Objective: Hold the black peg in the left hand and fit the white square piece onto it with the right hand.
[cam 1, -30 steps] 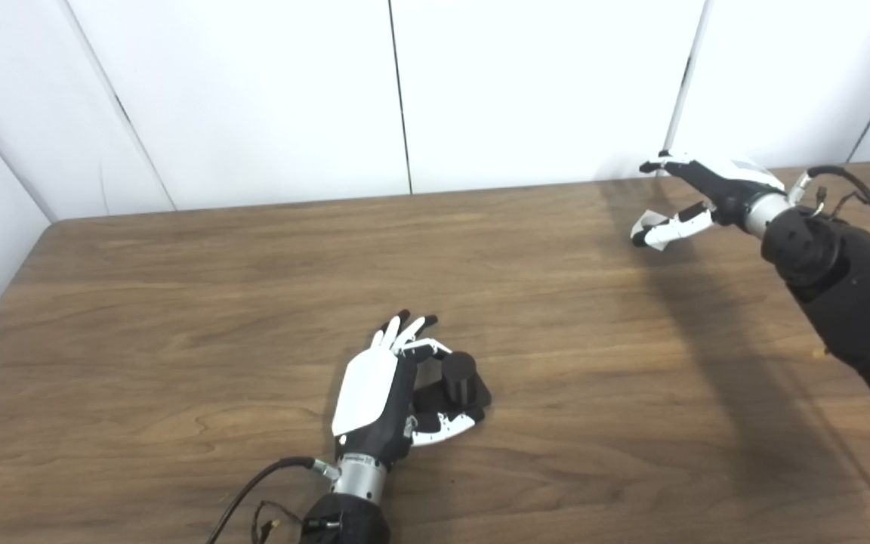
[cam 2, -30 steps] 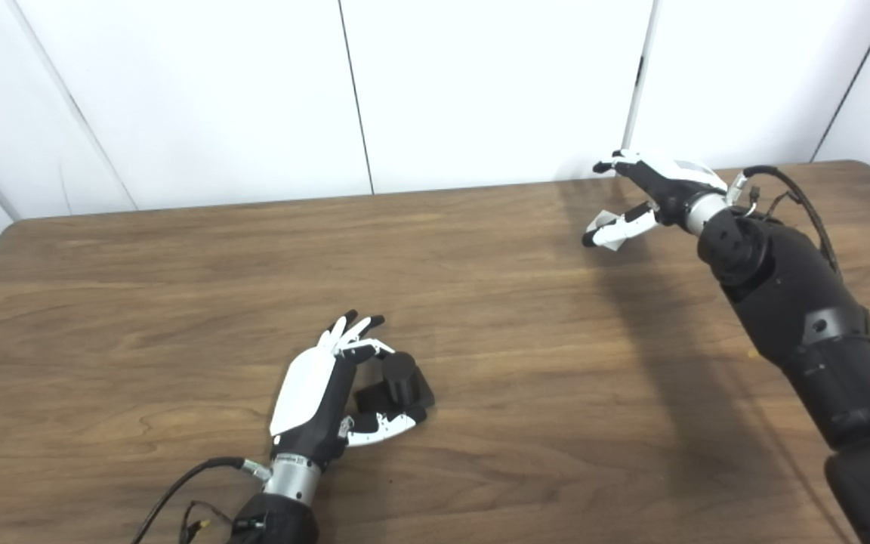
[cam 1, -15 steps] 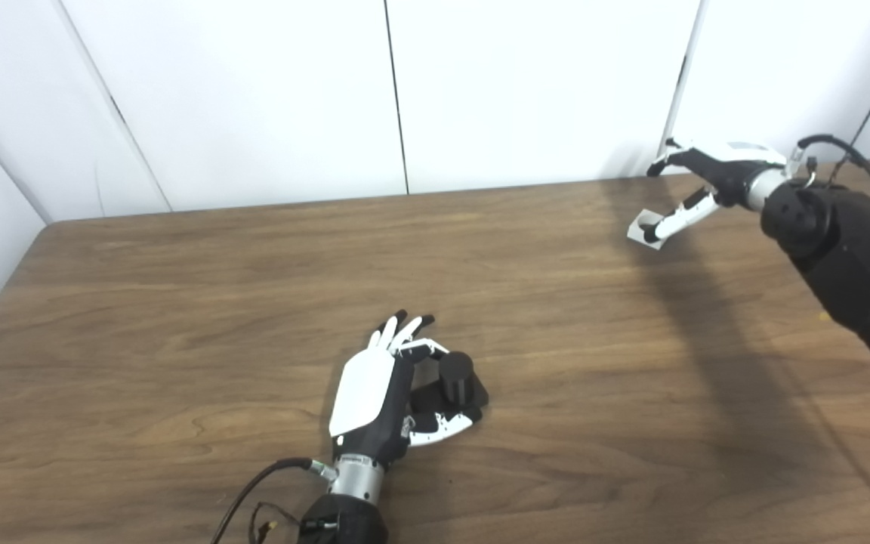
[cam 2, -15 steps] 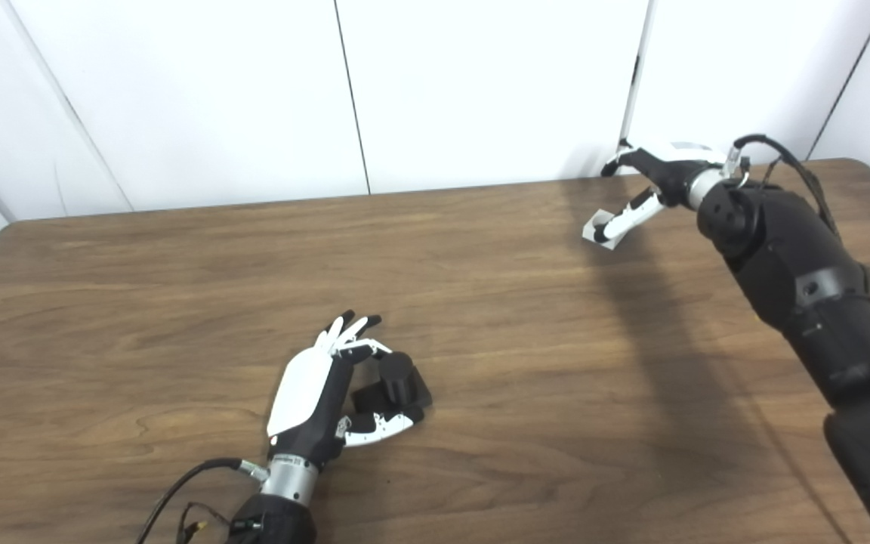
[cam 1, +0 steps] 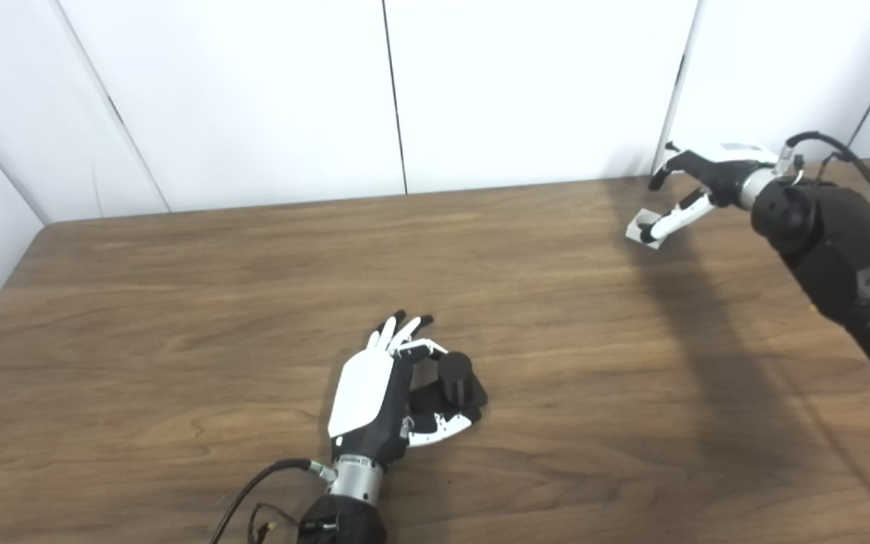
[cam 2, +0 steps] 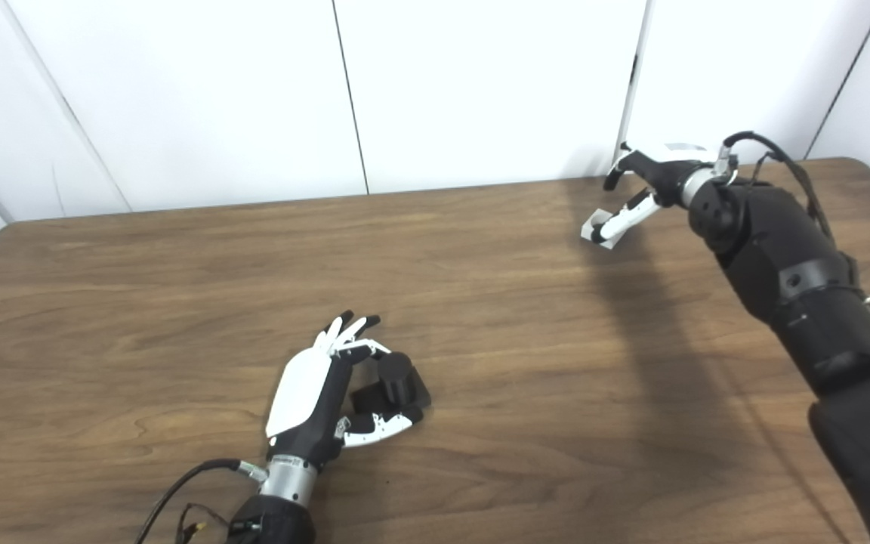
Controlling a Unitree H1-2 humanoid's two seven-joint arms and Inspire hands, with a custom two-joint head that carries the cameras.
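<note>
The black peg (cam 1: 455, 374) stands upright on its black base near the table's front middle. My left hand (cam 1: 374, 393) lies on the table beside it, forefinger curled behind the peg and thumb against the base's front edge, the other fingers stretched out. At the far right back of the table the white square piece (cam 1: 641, 229) lies flat. My right hand (cam 1: 707, 181) hovers over it, open. Its thumb tip rests on the piece and its fingers arch above, apart from it.
The brown wooden table (cam 1: 178, 302) ends at white wall panels (cam 1: 254, 98) just behind the right hand. A cable (cam 1: 254, 483) trails from the left wrist at the front edge.
My right wrist has risen and drawn back towards the wall, and its fingers now bend down over the white piece. The left hand and the peg have not moved.
</note>
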